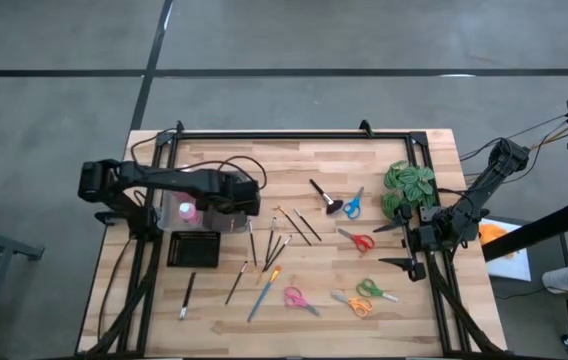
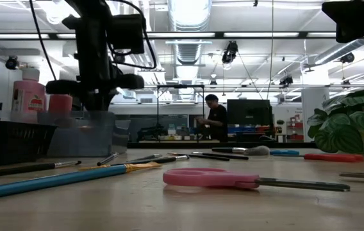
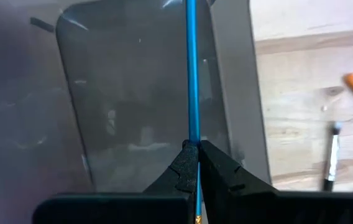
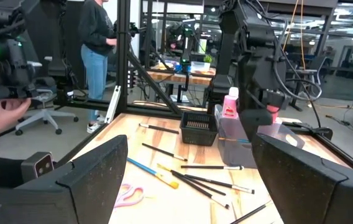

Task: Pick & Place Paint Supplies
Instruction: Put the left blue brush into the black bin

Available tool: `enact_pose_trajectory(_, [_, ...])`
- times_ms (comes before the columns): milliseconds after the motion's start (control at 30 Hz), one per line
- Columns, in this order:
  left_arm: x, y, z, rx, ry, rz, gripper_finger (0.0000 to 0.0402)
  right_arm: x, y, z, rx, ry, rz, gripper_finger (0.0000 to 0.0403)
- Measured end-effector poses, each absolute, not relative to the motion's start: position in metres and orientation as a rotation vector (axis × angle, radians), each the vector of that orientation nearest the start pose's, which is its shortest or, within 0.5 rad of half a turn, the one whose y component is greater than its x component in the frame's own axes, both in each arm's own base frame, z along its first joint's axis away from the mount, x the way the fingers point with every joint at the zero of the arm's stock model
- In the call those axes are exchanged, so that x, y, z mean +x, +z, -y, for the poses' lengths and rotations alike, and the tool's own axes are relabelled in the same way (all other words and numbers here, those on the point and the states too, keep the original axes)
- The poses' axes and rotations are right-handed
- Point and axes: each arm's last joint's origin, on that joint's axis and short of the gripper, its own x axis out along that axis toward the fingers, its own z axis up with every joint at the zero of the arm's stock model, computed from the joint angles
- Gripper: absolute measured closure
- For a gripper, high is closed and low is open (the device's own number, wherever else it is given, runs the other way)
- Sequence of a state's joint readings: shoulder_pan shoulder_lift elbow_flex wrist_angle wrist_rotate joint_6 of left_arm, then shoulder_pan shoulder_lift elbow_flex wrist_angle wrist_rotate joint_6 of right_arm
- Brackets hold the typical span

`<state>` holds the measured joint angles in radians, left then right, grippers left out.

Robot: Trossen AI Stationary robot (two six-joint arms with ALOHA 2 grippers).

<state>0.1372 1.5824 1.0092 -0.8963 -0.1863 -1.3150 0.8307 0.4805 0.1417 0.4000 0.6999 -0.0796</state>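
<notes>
A thin blue paintbrush [image 3: 192, 74] is clamped by the left claw [image 3: 197, 163] above the clear bin [image 3: 133, 93]; the right claw [image 1: 401, 245], at frame right, is released

Level look across the counter [image 2: 169, 208], supplies lying in the foreground.

A blue-handled paintbrush [image 2: 54, 181] lies at the near left; pink-handled scissors [image 2: 233, 179] lie in the middle. A dark arm [image 2: 99, 51] comes down over a clear bin [image 2: 86, 135], beside a black basket [image 2: 12, 141] and a pink bottle [image 2: 29, 96]. The leafy plant [image 2: 348, 128] stands at right. A person [image 2: 215, 119] stands far behind.
</notes>
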Motion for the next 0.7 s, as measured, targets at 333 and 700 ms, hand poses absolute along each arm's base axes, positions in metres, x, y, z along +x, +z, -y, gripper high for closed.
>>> enact_pose_trajectory(333, [0.2679, 0.1877, -0.0434, -1.014, 1.180, -1.074, 0.0391, 0.0992, 0.2062, -0.0810, -0.039, 0.129, 0.049, 0.0062])
enact_pose_trajectory(700, [0.2677, 0.1877, -0.0432, -1.022, 1.175, -1.081, 0.0383, 0.0992, 0.2062, -0.0810, -0.037, 0.129, 0.049, 0.0062])
